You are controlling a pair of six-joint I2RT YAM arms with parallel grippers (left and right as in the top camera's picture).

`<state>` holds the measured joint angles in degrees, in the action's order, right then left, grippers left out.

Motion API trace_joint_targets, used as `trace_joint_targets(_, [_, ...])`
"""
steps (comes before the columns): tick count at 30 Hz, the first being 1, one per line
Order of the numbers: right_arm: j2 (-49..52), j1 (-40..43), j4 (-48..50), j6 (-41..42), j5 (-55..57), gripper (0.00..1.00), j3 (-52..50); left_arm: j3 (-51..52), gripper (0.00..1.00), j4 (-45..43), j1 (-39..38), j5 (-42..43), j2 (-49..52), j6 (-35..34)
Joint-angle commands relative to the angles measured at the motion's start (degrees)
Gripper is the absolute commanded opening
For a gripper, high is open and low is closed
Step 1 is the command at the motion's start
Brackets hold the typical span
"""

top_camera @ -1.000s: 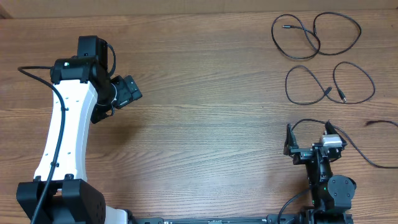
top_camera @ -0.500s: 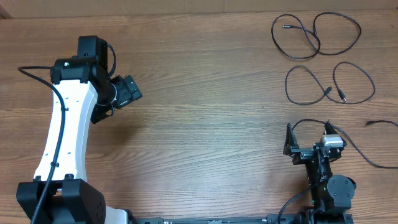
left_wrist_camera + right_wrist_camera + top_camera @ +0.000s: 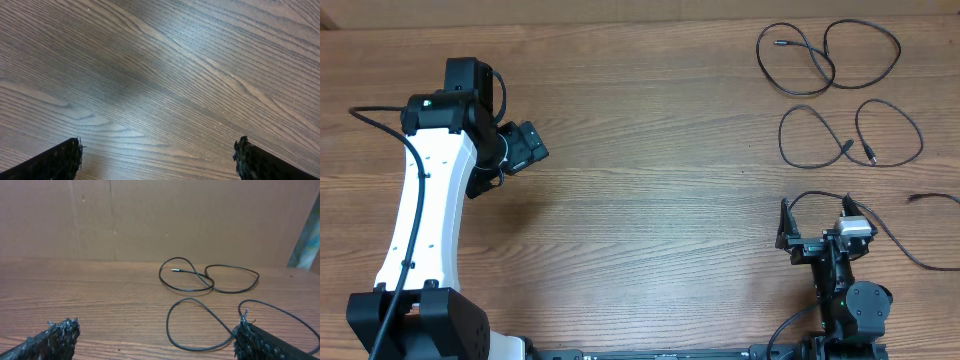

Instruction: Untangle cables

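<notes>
Cables (image 3: 830, 64) lie as separate loops, each stretched left to right

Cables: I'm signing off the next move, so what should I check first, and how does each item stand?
1. Left gripper open, holding nothing: ok.
2. Right gripper open, holding nothing: ok.
3. Far cable and near cable lying apart from each other: ok.
4. Each of those two free of crossings over itself: not ok, both appear to loop across themselves.
5. Dark cord at the right edge fully in view: not ok, it runs out of frame.
</notes>
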<state>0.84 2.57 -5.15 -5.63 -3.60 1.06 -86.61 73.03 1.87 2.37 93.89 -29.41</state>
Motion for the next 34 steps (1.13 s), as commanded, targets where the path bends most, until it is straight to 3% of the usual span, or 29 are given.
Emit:
trace_joint_targets(1, [-0.68,-0.31,0.46,-0.22,0.55,1.00,-0.57,0.22,1.00,-0.04,-0.50,0.42,0.52,0.07])
trace_joint_targets(34, [-0.68,-0.31,0.50,-0.20,0.55,1.00,-0.57,0.22,1.00,0.00,-0.50,-0.04,0.52,0.74])
